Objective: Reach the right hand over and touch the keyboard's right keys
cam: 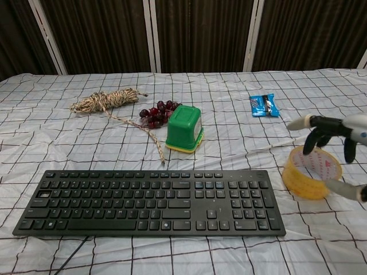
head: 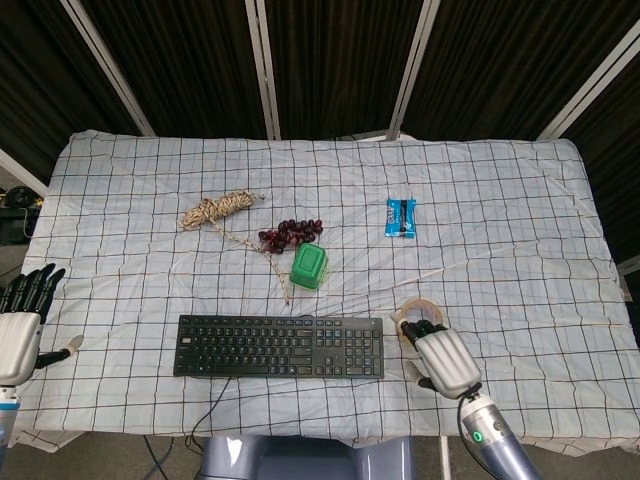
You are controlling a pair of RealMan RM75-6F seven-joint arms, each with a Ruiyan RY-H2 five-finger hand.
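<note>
Keyboard point(head: 280, 347) lies flat near the front edge of the worktop point(head: 520, 230), long side parallel to that edge, cable running off the front. Its right keys point(cam: 249, 197) are bare, nothing touching them.

Right hand point(head: 440, 358) is just right of the keyboard's right end, clear of it, hovering above the tape roll point(cam: 311, 172). In the chest view its fingers point(cam: 316, 136) are spread and part-curled downward with nothing between them, so released. Tips look close to the tape's top rim; contact can't be confirmed from either view.

Left hand point(head: 20, 325) sits well left of the keyboard, over the worktop's left edge, fingers extended and apart, holding nothing. Seen in the head view only.

Other items, relative to the keyboard:
- green container point(cam: 184, 128), just behind it around mid-length, upside-down by the look of it
- red grapes point(head: 290, 235), behind the container, touching or nearly so
- rope bundle point(head: 216, 209), behind the keyboard's left part, one loose strand trailing toward the container
- blue snack packet point(head: 401, 217), well behind the right end
- tape roll, yellowish, lying flat just right of the right end

Checked cloth covers the worktop.
</note>
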